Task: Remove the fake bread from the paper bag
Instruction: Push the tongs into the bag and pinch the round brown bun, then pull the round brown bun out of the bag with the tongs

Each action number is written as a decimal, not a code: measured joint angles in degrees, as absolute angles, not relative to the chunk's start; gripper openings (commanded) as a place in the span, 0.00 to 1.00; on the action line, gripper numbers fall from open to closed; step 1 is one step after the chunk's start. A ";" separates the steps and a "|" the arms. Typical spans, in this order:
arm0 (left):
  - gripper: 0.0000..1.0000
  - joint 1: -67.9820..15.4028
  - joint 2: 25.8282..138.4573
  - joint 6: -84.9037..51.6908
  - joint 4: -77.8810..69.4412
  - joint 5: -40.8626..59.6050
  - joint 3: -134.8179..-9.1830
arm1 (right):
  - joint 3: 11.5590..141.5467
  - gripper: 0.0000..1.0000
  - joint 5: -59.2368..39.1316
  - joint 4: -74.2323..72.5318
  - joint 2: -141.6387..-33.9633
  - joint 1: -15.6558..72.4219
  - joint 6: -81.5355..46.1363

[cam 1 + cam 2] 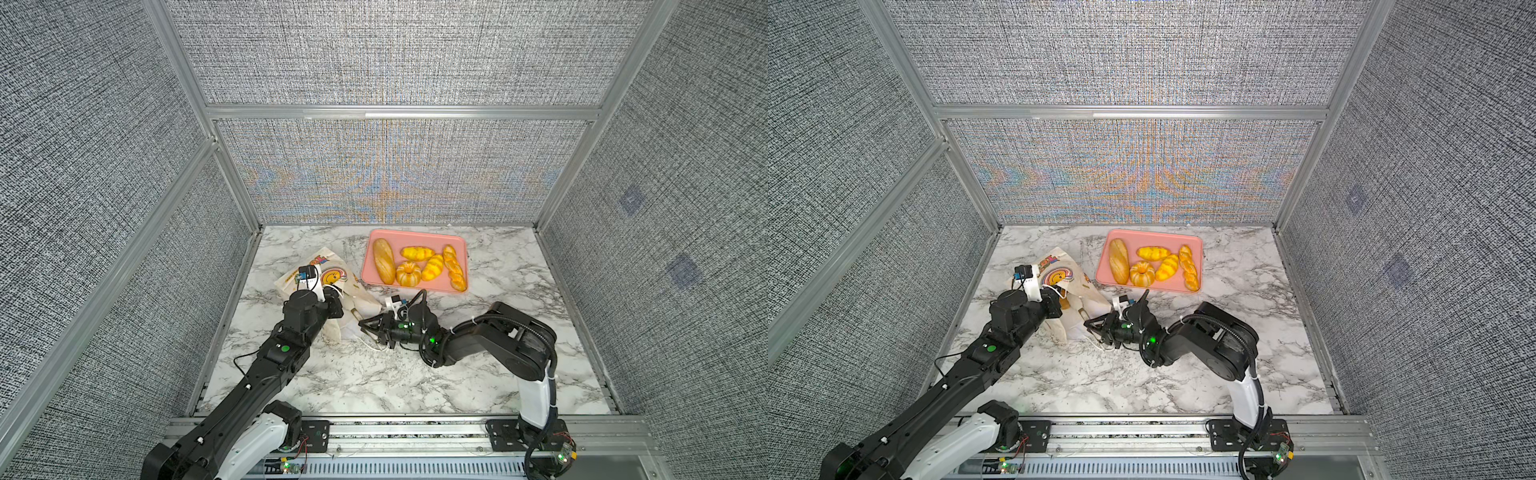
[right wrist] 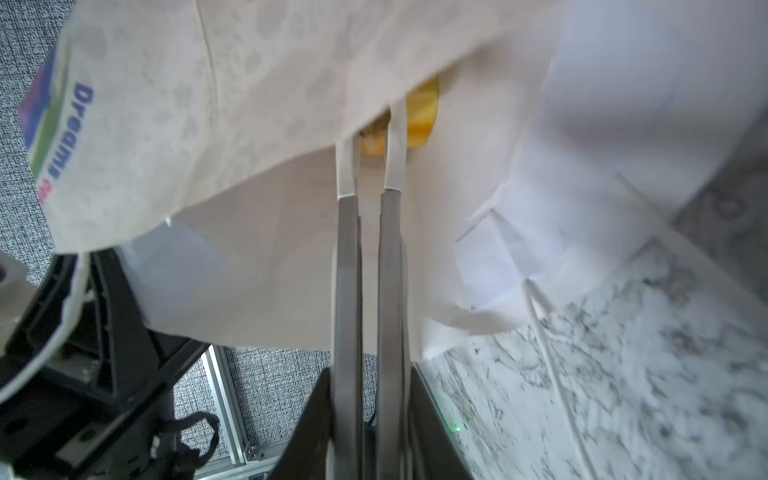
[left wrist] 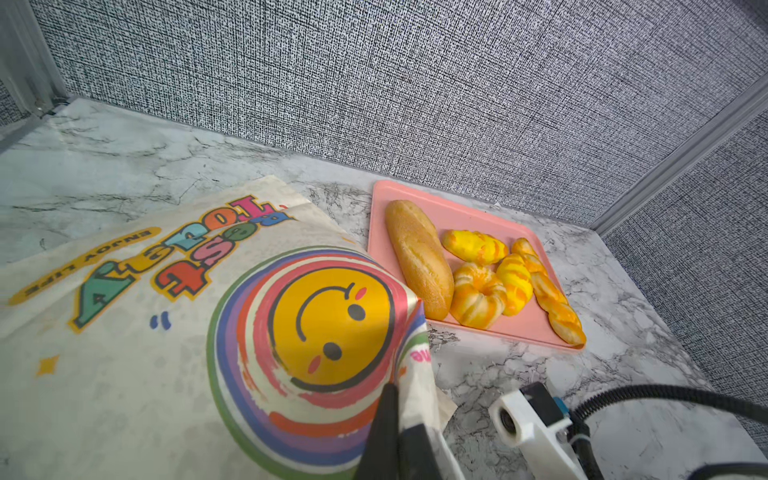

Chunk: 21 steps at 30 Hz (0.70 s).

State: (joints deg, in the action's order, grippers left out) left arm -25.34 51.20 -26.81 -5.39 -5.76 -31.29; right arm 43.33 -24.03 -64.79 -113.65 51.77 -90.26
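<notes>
The white paper bag [image 1: 332,276] [image 1: 1059,276] with a smiley print lies on its side on the marble table, left of centre. My left gripper [image 3: 399,399] [image 1: 334,297] is shut on the bag's upper edge and holds the mouth up. My right gripper [image 2: 372,133] [image 1: 358,318] is shut on a pair of tongs and reaches their long thin arms into the bag [image 2: 249,104], at an orange-yellow piece of fake bread [image 2: 422,116], mostly hidden by paper. More fake bread lies on the tray: a long loaf [image 1: 383,261], a ring cake [image 1: 408,273], two croissants [image 1: 417,252] and a braided stick [image 1: 454,268].
The pink tray [image 1: 415,235] [image 3: 457,208] sits at the back of the table, right of the bag. Grey fabric walls with metal rails close in three sides. A white cord handle [image 1: 374,347] trails on the marble under my right gripper.
</notes>
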 measured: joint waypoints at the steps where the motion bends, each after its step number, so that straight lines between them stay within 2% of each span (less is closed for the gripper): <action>1: 0.00 -25.34 51.20 -26.79 -5.32 -5.89 -31.51 | 42.24 0.00 -24.03 -64.93 -113.03 52.07 -90.24; 10: 0.00 -25.34 50.65 -25.47 -4.93 -6.57 -31.70 | 33.87 0.00 -24.53 -62.22 -104.47 52.84 -87.18; 21: 0.00 -25.34 49.28 -23.79 -3.16 -7.11 -31.79 | 32.99 0.00 -28.45 -36.82 -86.04 52.51 -70.74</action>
